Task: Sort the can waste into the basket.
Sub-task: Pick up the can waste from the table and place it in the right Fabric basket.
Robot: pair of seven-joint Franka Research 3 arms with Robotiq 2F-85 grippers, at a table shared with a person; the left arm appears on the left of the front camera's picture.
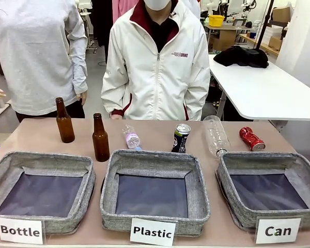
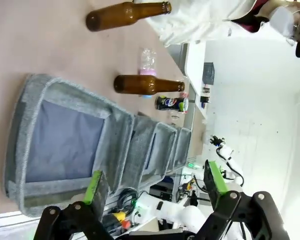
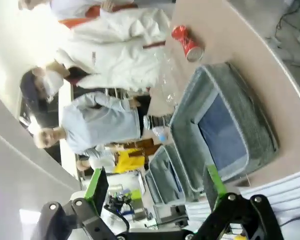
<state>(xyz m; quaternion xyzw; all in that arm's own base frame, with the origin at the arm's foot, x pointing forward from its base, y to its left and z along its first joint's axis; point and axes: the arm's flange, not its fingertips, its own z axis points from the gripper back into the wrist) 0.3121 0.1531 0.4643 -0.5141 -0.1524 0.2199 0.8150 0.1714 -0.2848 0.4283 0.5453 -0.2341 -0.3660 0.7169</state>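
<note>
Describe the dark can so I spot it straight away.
Find the middle basket, labelled Plastic. Just behind its far right corner stands the dark can, upright. It is black and blue with a silver top, unlike the clear bottles lying on either side of it.

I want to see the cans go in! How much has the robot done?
Nothing is done yet: the Can basket is empty. Nothing is in hand: the left gripper and right gripper are open and empty. Left to do: the red can lying behind that basket and the black-and-blue can standing behind the Plastic basket.
</note>
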